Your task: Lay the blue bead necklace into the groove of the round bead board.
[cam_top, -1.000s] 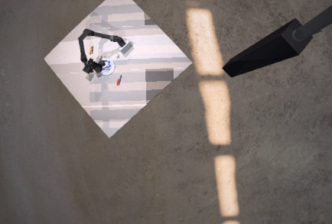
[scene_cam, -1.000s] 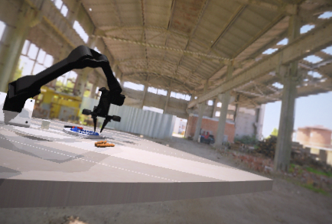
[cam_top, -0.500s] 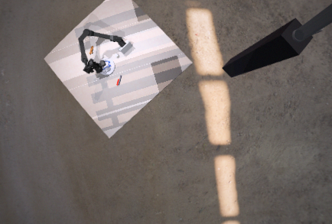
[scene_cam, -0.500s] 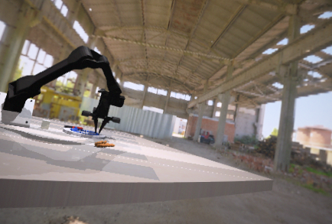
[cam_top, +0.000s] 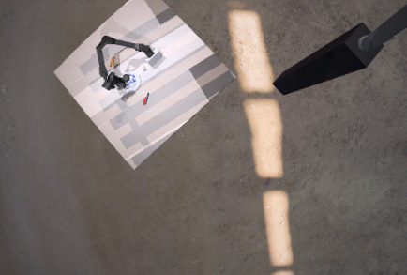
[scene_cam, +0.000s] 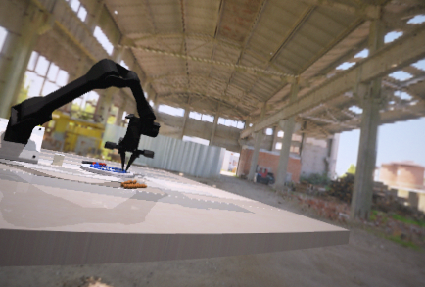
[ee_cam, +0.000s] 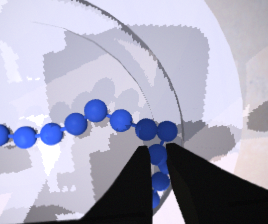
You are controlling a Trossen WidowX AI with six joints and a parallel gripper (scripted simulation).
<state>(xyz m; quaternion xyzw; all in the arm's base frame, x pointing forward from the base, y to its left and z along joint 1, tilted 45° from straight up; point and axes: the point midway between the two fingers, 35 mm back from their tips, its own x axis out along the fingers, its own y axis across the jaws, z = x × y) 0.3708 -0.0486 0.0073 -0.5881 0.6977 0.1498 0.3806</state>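
Observation:
The round white bead board [cam_top: 139,87] [ee_cam: 220,95] lies on the table, with a curved groove line inside its rim. The blue bead necklace [cam_top: 133,80] [scene_cam: 105,167] [ee_cam: 96,110] lies on it. In the wrist view a wavy row of beads crosses the board's inner area to the groove line, then bends sharply down between the fingers. My gripper [scene_cam: 125,170] [ee_cam: 156,153] points down at the board's edge and is shut on a bead near that bend, low over the board. More beads continue below, partly hidden by the fingers.
An orange object [cam_top: 113,61] [scene_cam: 133,184] lies on the table [cam_top: 164,119] [scene_cam: 196,219] beside the board. A red and black object [cam_top: 146,99] lies on the board's other side. The arm's white base [cam_top: 155,59] stands on the table.

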